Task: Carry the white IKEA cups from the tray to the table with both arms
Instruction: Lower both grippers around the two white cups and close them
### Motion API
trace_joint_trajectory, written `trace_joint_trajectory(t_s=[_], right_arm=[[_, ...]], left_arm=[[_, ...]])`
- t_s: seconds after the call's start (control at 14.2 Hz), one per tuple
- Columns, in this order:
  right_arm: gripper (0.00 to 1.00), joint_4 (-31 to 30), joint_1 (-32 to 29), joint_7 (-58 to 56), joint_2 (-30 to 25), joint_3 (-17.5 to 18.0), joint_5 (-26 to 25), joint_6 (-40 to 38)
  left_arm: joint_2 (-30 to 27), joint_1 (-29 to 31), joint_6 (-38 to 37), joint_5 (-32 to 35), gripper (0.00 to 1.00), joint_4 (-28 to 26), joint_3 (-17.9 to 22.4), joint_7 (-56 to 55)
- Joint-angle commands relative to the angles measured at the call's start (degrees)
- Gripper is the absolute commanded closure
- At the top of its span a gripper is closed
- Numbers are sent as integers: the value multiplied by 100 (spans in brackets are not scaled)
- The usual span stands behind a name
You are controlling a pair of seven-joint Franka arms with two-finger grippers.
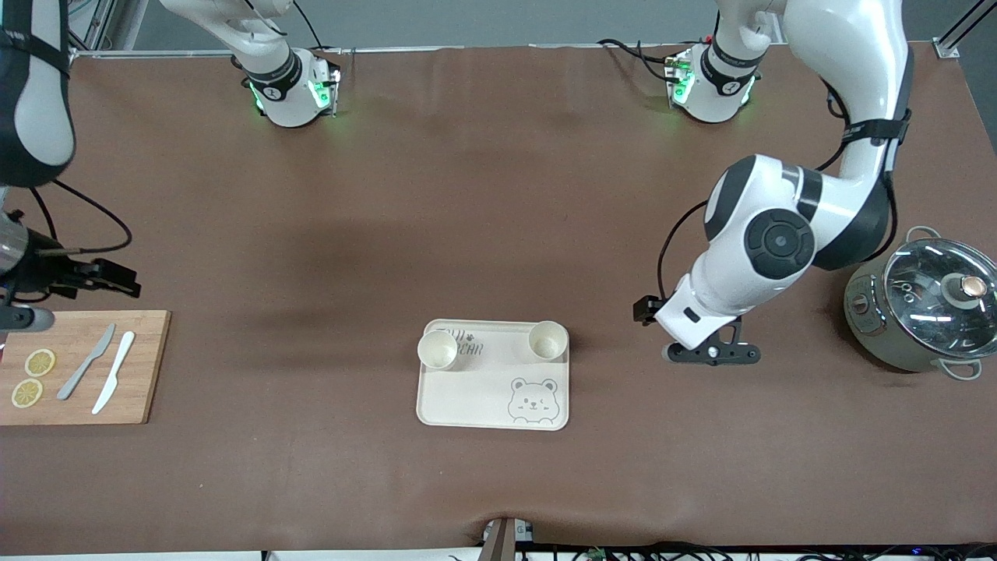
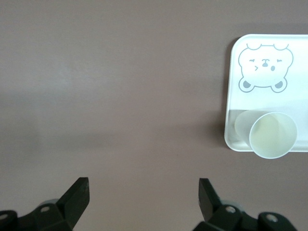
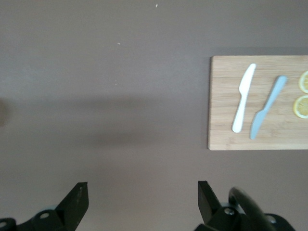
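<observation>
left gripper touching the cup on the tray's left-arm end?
Apart. The left wrist view shows the left gripper open over bare table, brown cloth plainly separating it from the cup on the tray.

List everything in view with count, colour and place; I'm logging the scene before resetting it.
cups: two, cream-white, upright on the tray's two corners farthest from the front camera
tray: one, cream with bear print, mid-table
cutting board: one, wooden, right arm's end
knives: two, white and grey, on the board
lemon slices: two, yellow, on the board
pot: one, grey-green, glass lid, left arm's end
left hand: open, over bare table beside the tray
right hand: open, over bare table near the board
</observation>
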Motion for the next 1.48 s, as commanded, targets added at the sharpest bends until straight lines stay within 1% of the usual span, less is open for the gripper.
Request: trace_joint_trajectory(t_s=[0.0, 0.07, 0.14, 0.35, 0.42, 0.57, 0.71, 0.92, 1.06, 1.13, 1.27, 1.34, 1.41], right_arm=[[0, 163, 173, 58, 577, 23, 34, 345], [0, 171, 296, 85, 779, 23, 51, 354], [0, 171, 341, 224, 894, 23, 199, 363], [0, 189, 534, 1049, 1368, 14, 1164, 547], [0, 189, 639, 1235, 1483, 14, 1341, 791], [0, 154, 876, 1612, 1676, 14, 1405, 1354], [0, 180, 1184, 2314, 1975, 14, 1413, 1444], [0, 180, 1667, 3203, 2029, 14, 1387, 1584], [0, 180, 1940, 3878, 2099, 14, 1405, 1856], [0, 180, 2132, 4213, 2108, 14, 1379, 1962], [0, 180, 2327, 4767, 2151, 14, 1396, 2155], [0, 180, 2450, 4952, 2204, 14, 1370, 2295], [0, 180, 2599, 4998, 2274, 14, 1378, 2462]], left_arm=[[163, -57, 232, 71, 0, 0, -5, -137], [163, -57, 390, 71, 0, -131, -5, -145], [163, -57, 627, 71, 0, -297, -5, -146], [181, -57, 971, 62, 0, -562, -5, -154], [233, -66, 1085, 54, 0, -589, -5, -180], [321, -311, 1182, 54, 0, -563, -5, -670], [496, -583, 1375, 71, 0, -519, -5, -1058], [786, -848, 1735, 71, 0, -484, -5, -1445], [1032, -936, 1903, 71, 0, -265, -5, -1744], [1120, -1006, 1903, 89, 2, -185, -5, -1858], [1200, -1077, 1930, 98, 15, -88, -5, -1947], [1218, -1077, 2025, 98, 16, -97, -5, -1947], [1279, -1086, 2131, 71, 20, -97, -5, -1965]])
